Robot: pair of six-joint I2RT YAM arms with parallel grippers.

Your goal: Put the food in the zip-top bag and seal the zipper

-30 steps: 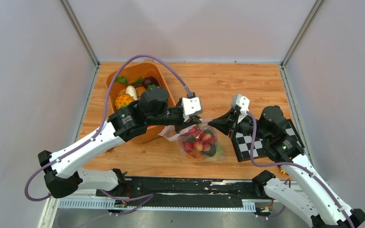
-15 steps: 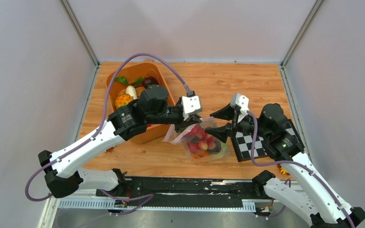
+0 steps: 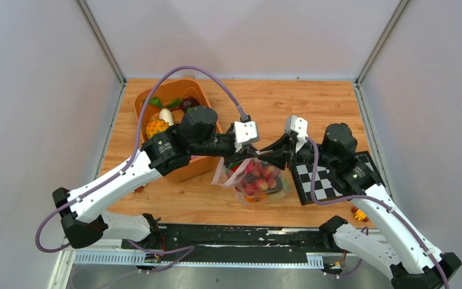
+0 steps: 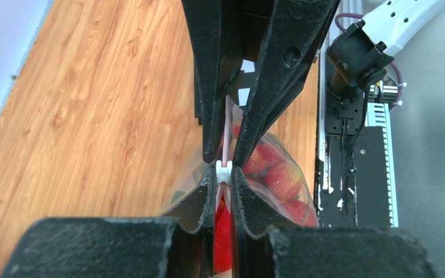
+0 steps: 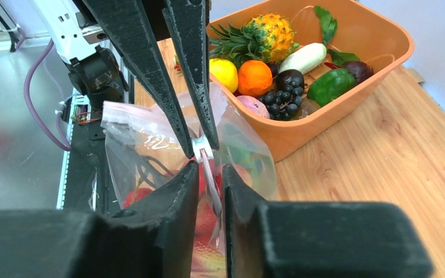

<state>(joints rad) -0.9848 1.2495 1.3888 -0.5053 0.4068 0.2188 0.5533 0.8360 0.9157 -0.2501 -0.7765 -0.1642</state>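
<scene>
The clear zip-top bag [image 3: 258, 183] hangs between my two grippers just above the table, with strawberries [image 3: 263, 180] and other red food inside. My left gripper [image 3: 249, 152] is shut on the white slider of the pink zipper [image 4: 227, 130] at the bag's top edge; its jaws meet on it in the left wrist view [image 4: 224, 172]. My right gripper [image 3: 272, 153] faces it tip to tip. Its jaws stand narrowly open around the zipper strip [image 5: 211, 182], which runs through the gap [image 5: 210, 169] without being pinched. The strawberries [image 4: 282, 180] show through the bag [image 5: 139, 145].
The orange tub [image 3: 145, 101] stands at the back left behind my left arm and holds a pineapple [image 5: 269, 28], an orange, dark grapes and green pieces. The black-and-white checkered board [image 3: 322, 177] lies under my right arm. A black rail [image 3: 240, 238] runs along the near edge.
My right gripper let go of the bag, opened wide, then moved back in close to the left gripper and narrowed around the zipper. The left gripper kept its hold; the bag shifted slightly.
</scene>
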